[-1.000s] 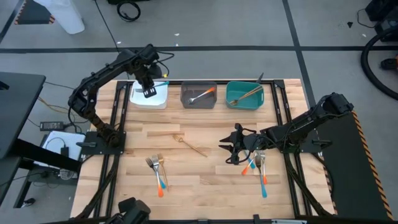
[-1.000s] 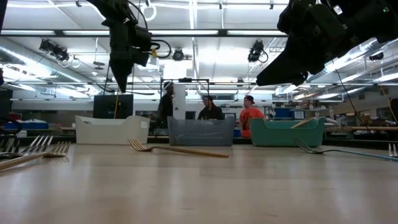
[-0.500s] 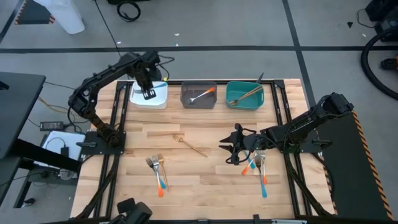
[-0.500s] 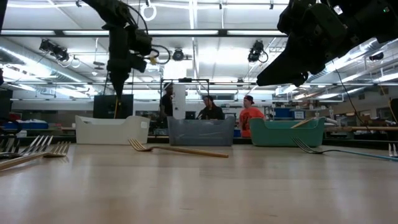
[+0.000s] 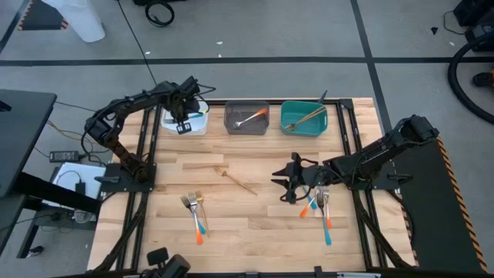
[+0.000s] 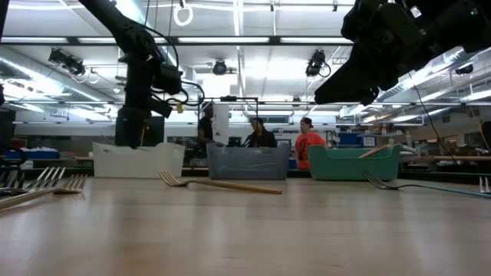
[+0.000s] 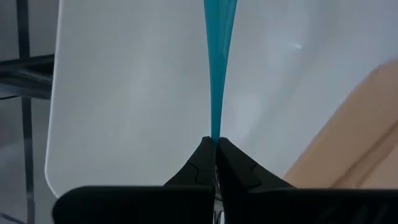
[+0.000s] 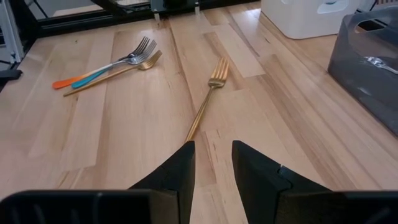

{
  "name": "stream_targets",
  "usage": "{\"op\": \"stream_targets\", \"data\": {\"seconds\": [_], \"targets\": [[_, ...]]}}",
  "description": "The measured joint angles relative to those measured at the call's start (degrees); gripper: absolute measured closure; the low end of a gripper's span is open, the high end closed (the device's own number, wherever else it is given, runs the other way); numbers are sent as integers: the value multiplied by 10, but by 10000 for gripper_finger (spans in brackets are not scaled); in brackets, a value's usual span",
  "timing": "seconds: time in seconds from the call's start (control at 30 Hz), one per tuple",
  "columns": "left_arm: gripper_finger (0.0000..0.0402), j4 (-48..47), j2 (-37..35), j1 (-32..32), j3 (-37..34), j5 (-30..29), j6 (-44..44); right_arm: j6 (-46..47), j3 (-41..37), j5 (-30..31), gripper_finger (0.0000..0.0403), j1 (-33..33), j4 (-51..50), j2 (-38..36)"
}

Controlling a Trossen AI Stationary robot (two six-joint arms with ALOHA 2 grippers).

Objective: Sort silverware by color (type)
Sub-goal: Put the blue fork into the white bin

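My left gripper point(image 7: 215, 142) is down in the white bin point(image 5: 185, 121) at the table's far left, shut on a blue-handled utensil point(image 7: 217, 74). The white bin's wall point(image 6: 138, 159) hides the fingertips in the low view. My right gripper point(image 8: 211, 146) hovers open above the table's right-middle point(image 5: 284, 188), touching nothing. A gold fork point(image 8: 208, 99) lies flat ahead of it, mid-table point(image 5: 239, 182). Gold, blue-handled and orange-handled forks lie flat together at near left point(image 5: 196, 213). Orange- and blue-handled ones lie at near right point(image 5: 319, 208). My left gripper pinches the blue handle's narrow end point(image 7: 215, 132) between its two fingertips. The fingers come from above, pointing down, crosswise to the handle. The utensil is held level across them; its head shows left of the gripper, but whether it touches the bin's floor cannot be told.
A grey bin point(image 5: 247, 118) holding an orange-handled utensil and a teal bin point(image 5: 303, 117) holding a gold one stand beside the white bin along the far edge. Bare wood lies between the fork groups. People stand in the room beyond the bins point(image 6: 261, 138).
My left gripper has come down from above the white bin into it, carrying the blue-handled utensil along while staying shut. The right arm has kept still.
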Motion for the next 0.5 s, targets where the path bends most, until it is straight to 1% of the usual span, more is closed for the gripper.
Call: {"op": "stream_targets", "data": {"seconds": [0.2, 0.5], "targets": [[392, 54, 0, 3, -20, 1, -24, -4, 0, 0, 286, -2, 0, 0], [392, 125, 0, 10, -75, 1, -52, -7, 0, 0, 286, -2, -1, 0]]}}
